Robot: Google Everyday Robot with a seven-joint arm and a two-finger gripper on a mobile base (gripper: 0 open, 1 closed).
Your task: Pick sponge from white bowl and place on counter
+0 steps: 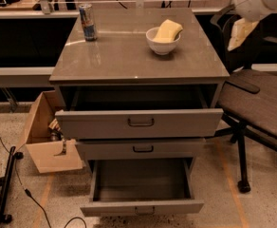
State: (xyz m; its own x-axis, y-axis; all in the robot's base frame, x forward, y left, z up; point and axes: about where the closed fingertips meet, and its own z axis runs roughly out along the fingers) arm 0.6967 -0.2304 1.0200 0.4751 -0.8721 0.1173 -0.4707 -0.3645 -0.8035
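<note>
The sponge (pixel 167 31) is laid tilted across the white bowl (pixel 162 45), being too long to sink inside, at the back right of the counter (pixel 129 56). The gripper (pixel 236 32) is held well apart, beyond the counter's right edge. It cannot be told whether it is clenched or released, and the sponge is not yet taken.

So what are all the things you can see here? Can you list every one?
sponge: 1, pale yellow, lying in the white bowl
white bowl: 1, white, back right of the counter
drink can: 1, blue and silver, upright, back left of the counter
counter: 1, grey-brown, top of the cabinet
drawers: 3, grey, top and bottom ones pulled open
cardboard box: 1, brown, on the floor left of the cabinet
chair: 1, dark, right of the cabinet
robot arm: 1, white with cream padding, top right, above the chair
gripper: 1, top right, above the chair
</note>
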